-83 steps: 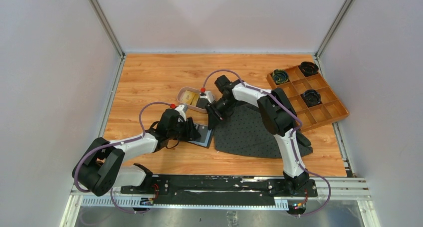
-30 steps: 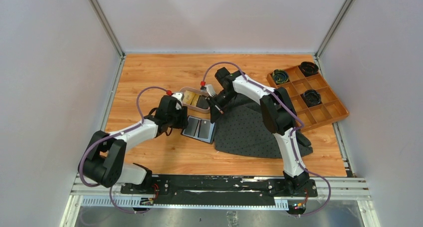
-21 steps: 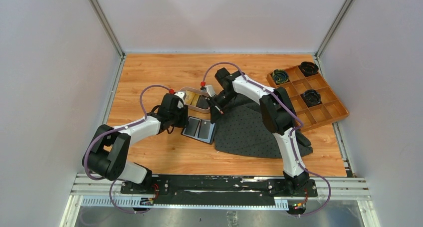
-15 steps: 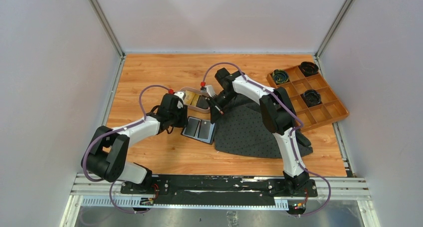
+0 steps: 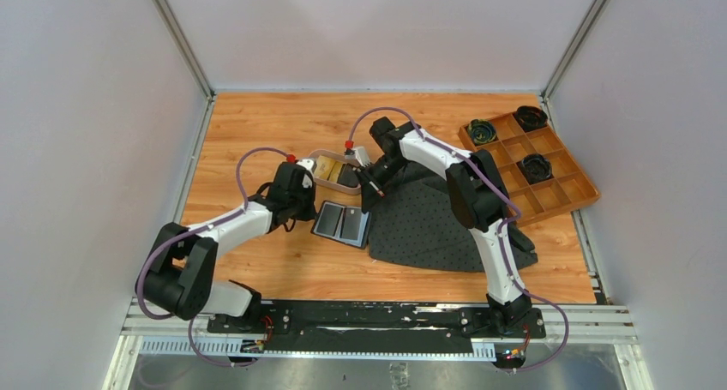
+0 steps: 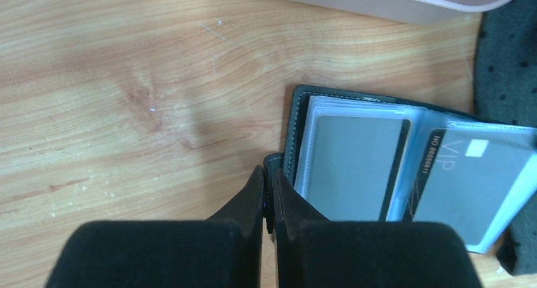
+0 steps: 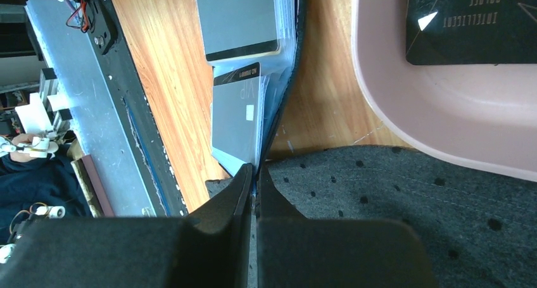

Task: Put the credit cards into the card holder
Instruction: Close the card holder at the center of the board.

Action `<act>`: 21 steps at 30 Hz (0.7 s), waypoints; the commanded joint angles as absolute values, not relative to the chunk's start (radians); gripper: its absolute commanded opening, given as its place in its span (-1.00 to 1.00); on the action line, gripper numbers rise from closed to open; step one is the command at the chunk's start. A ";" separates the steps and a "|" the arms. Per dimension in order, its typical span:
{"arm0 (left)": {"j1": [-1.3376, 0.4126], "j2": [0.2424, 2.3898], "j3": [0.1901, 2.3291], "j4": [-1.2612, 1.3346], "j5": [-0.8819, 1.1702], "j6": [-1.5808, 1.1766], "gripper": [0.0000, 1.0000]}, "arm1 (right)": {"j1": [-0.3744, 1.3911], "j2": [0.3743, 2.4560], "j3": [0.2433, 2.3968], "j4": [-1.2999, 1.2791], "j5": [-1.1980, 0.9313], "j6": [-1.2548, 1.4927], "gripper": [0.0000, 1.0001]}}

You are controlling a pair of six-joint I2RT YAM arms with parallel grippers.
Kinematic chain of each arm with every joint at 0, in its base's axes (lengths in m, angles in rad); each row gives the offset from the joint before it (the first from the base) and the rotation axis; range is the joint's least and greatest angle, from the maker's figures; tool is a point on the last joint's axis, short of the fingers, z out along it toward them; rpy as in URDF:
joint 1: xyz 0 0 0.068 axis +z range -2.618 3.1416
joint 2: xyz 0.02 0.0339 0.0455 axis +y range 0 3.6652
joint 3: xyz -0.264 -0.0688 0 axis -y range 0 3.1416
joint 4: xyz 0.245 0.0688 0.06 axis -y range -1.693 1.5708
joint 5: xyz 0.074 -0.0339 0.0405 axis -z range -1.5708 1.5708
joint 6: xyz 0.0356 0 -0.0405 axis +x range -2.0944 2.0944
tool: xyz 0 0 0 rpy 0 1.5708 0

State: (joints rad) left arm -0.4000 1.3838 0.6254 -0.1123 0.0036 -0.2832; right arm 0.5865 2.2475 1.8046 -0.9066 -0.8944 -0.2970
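The black card holder (image 5: 342, 224) lies open on the wood, with a pale grey card (image 6: 351, 168) in its left pocket and another grey card (image 6: 468, 180) in its right pocket. My left gripper (image 6: 269, 174) is shut on the snap tab at the holder's left edge. From the other side my right gripper (image 7: 254, 169) is shut on the holder's right edge, over the dark mat. Behind the holder, a gold card (image 5: 326, 171) and a black card (image 7: 472, 22) lie in the pink tray (image 7: 443, 123).
A dark dotted felt mat (image 5: 429, 227) lies right of the holder, under my right arm. An orange-brown compartmented box (image 5: 549, 193) with three dark round items stands at the right edge. Grey walls enclose the table on three sides.
My left gripper has closed on the holder's snap tab; a second ago its fingers stood open there. The left elbow shifted slightly. The right arm and the holder stayed put.
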 commanded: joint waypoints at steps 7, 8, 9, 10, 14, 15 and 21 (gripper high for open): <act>-0.396 1.212 0.503 -0.072 0.171 -0.395 -1.00 | 0.576 2.292 1.814 -0.919 -0.951 -0.200 -1.00; -0.396 1.188 0.493 -0.072 0.176 -0.405 -1.00 | 0.575 2.293 1.812 -0.914 -0.946 -0.190 -1.00; -0.396 1.158 0.485 -0.074 0.182 -0.415 -1.00 | 0.576 2.293 1.809 -0.909 -0.941 -0.178 -1.00; -0.396 1.132 0.477 -0.076 0.187 -0.425 -1.00 | 0.576 2.296 1.807 -0.902 -0.937 -0.165 -1.00; -0.396 1.042 0.464 -0.072 0.233 -0.464 -1.00 | 0.576 2.296 1.789 -0.872 -0.952 -0.100 -1.00; -0.396 1.029 0.462 -0.067 0.246 -0.474 -1.00 | 0.575 2.294 1.783 -0.862 -0.961 -0.083 -1.00; -0.396 1.009 0.459 -0.005 0.375 -0.562 -1.00 | 0.577 2.287 1.713 -0.751 -1.055 0.043 -1.00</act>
State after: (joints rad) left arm -0.3950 1.0157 0.4709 -0.0551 0.2531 -0.4831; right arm 0.5858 2.2803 1.7649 -0.8375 -0.9588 -0.0769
